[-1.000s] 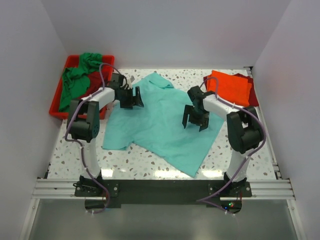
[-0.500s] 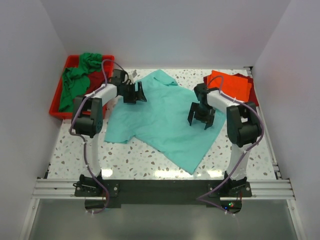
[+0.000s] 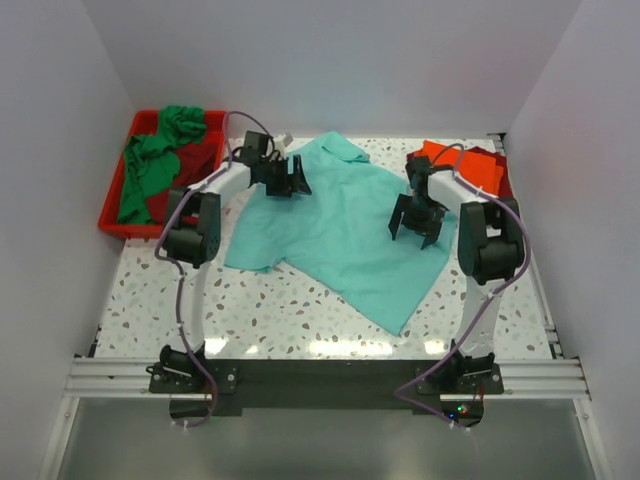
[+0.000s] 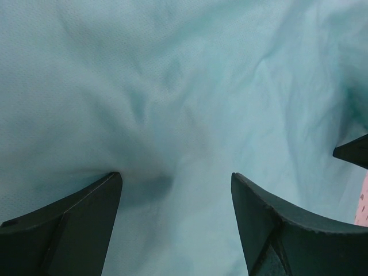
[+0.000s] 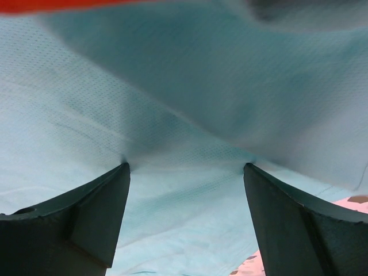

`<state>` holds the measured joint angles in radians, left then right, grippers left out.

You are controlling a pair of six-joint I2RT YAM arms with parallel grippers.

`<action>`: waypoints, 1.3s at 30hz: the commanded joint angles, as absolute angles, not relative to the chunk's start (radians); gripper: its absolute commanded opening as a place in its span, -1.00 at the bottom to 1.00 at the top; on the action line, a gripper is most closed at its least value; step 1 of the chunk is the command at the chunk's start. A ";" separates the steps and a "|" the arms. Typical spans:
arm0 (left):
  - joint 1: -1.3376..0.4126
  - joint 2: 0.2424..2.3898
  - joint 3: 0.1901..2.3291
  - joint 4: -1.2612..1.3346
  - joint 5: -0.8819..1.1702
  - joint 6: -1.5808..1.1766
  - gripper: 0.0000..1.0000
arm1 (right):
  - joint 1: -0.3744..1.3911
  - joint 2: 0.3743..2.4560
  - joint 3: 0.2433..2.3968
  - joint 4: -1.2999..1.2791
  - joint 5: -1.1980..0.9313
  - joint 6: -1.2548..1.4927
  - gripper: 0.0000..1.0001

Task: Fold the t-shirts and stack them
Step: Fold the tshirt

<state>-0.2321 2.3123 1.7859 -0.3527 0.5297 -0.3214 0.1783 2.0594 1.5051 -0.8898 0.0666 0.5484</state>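
The light teal t-shirt (image 3: 340, 235) lies spread on the speckled table. My left gripper (image 3: 291, 178) is open, fingertips pressed down on the shirt's upper left part; in the left wrist view its fingers (image 4: 75, 218) stand wide apart on teal cloth (image 4: 172, 103). My right gripper (image 3: 417, 220) is open, fingertips on the shirt's right edge; the right wrist view shows its fingers (image 5: 92, 213) wide apart on teal cloth (image 5: 184, 144). A folded orange t-shirt (image 3: 470, 166) lies on a dark red one (image 3: 506, 185) at back right. A green t-shirt (image 3: 155, 155) and a dark red one (image 3: 196, 158) lie in the tray.
A rigid red plastic tray (image 3: 112, 205) stands at the back left by the wall. White walls close in the left, back and right sides. An orange strip (image 5: 69, 4) shows at the top of the right wrist view.
Both grippers have moved toward the back and right, dragging the teal shirt with them; the shirt now lies farther right and back, nearer the orange stack.
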 commanded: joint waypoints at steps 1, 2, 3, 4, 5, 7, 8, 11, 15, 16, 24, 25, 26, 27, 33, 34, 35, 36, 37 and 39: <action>-0.252 2.342 1.836 -0.350 0.549 -0.334 0.63 | 0.143 2.071 1.540 -0.899 0.092 0.528 0.67; -0.253 2.344 1.844 -0.354 0.551 -0.336 0.63 | 0.140 2.071 1.545 -0.900 0.091 0.526 0.67; -0.253 2.341 1.862 -0.354 0.551 -0.340 0.63 | 0.130 2.074 1.548 -0.902 0.089 0.525 0.67; -0.253 2.333 1.871 -0.357 0.552 -0.341 0.63 | 0.127 2.078 1.558 -0.903 0.084 0.523 0.67; -0.253 2.326 1.879 -0.363 0.552 -0.341 0.63 | 0.126 2.079 1.565 -0.907 0.083 0.522 0.67; -0.253 2.292 1.897 -0.370 0.545 -0.339 0.63 | 0.124 2.085 1.578 -0.911 0.081 0.517 0.67; -0.253 2.280 1.902 -0.385 0.540 -0.337 0.63 | 0.123 2.085 1.594 -0.914 0.078 0.514 0.67; -0.250 2.203 1.896 -0.425 0.488 -0.324 0.64 | 0.123 2.077 1.615 -0.920 0.068 0.514 0.67; -0.250 2.070 1.751 -0.448 0.361 -0.285 0.61 | 0.124 2.051 1.620 -0.910 0.087 0.505 0.67; -0.250 2.016 1.717 -0.454 0.335 -0.278 0.60 | 0.124 2.043 1.621 -0.911 0.089 0.502 0.67; -0.215 1.754 1.282 -0.480 0.112 -0.218 0.26 | 0.136 1.962 1.585 -0.888 0.091 0.495 0.66; -0.213 1.718 1.252 -0.482 0.091 -0.215 0.22 | 0.138 1.953 1.568 -0.885 0.081 0.502 0.66; -0.203 1.703 1.227 -0.488 0.072 -0.215 0.16 | 0.143 1.945 1.559 -0.882 0.077 0.514 0.66; -0.193 1.688 1.180 -0.489 0.043 -0.216 0.07 | 0.150 1.927 1.548 -0.874 0.072 0.520 0.66; -0.091 1.614 1.059 -0.457 0.060 -0.233 -0.25 | 0.193 1.870 1.467 -0.851 0.054 0.561 0.66; -0.081 1.615 1.054 -0.459 0.067 -0.229 -0.26 | 0.199 1.858 1.454 -0.851 0.055 0.563 0.66; -0.072 1.618 1.051 -0.462 0.074 -0.224 -0.26 | 0.204 1.855 1.450 -0.854 0.057 0.566 0.66; -0.072 1.621 1.046 -0.463 0.083 -0.213 -0.28 | 0.213 1.852 1.444 -0.856 0.061 0.565 0.66; -0.071 1.624 1.040 -0.463 0.089 -0.212 -0.29 | 0.218 1.847 1.439 -0.857 0.063 0.566 0.66; -0.071 1.626 1.023 -0.463 0.109 -0.210 -0.31 | 0.229 1.833 1.424 -0.861 0.066 0.569 0.66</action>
